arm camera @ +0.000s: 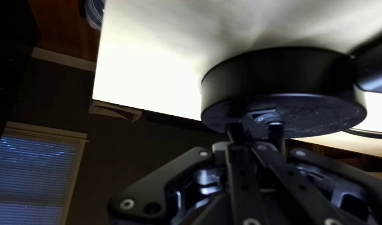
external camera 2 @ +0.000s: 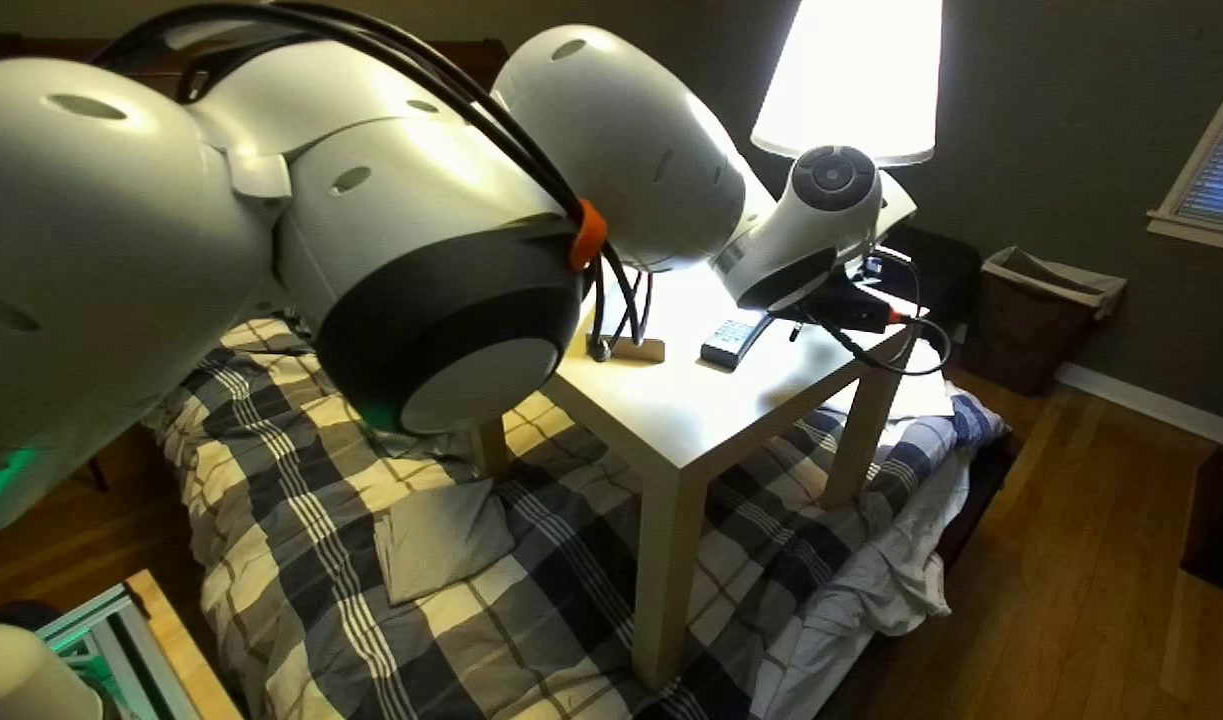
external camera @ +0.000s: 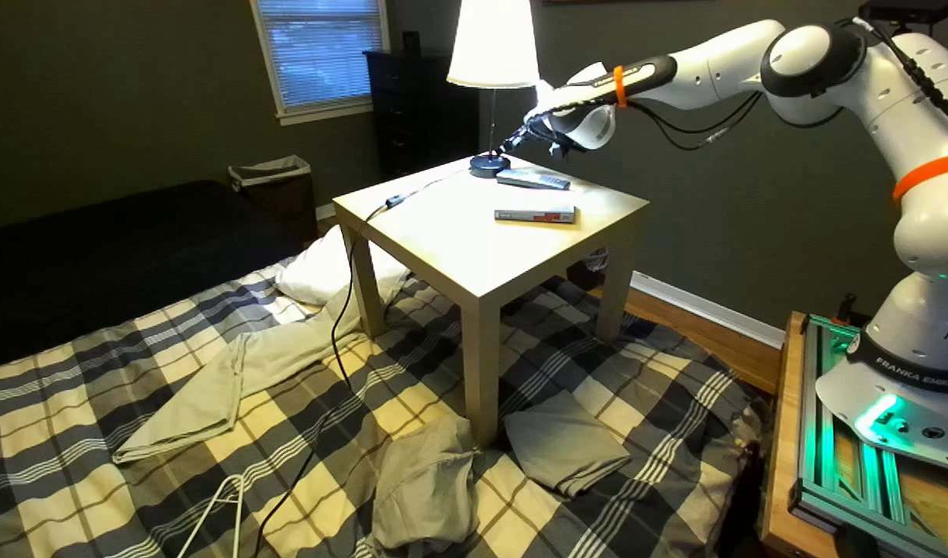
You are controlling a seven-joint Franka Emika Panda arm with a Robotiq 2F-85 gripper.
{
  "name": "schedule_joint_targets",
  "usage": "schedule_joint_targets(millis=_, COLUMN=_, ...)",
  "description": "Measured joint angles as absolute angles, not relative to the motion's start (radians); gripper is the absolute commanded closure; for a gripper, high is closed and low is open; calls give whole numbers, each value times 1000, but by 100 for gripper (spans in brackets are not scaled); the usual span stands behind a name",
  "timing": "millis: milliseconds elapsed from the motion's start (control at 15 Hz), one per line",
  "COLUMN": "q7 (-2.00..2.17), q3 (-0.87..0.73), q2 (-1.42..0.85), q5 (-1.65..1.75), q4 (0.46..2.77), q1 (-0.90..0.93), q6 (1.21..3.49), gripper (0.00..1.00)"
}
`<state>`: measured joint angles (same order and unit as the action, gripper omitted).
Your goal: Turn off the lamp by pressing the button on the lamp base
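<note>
Item 1: lamp, one, lit. Upright on the table, by its far corner in an exterior view. Its lamp base, low, dark and round, shows upside down in my wrist view.

Item 2: button, presumed. A small squared patch on the base's upper face, at the foot of the stem. Too dark for me to confirm.

Item 3: step in hand, by my judgement the press; not yet done, since the shade glows. Method: a small sideways correction towards the stem, setting the fingertips over the button, then a slow push straight down, so the base is pinned to the table rather than slid. Cautions: stem close by, easily knocked; tall shade on a narrow foot, likely to tip; wrist looks near the shade's lower rim in both exterior views; grey remote just beside the base, best left alone. Proof of success: shade dark. Then I would lift away, clear of stem and rim.

Item 4: claw, one. Closed, its fingertips together or very nearly so, nothing seen between them; a fair poking tool in that form. In the wrist view the tips overlap the base's upper face, beside button and stem. Contact with the base: I cannot tell.
</note>
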<state>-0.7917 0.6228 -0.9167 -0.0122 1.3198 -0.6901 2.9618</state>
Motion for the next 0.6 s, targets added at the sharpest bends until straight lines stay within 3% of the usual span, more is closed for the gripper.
schedule_joint_targets(millis=600, q7=-842, q3=728, q2=-946, q5=-31, q4=1321, q1=-754, q6=2961, gripper=100)
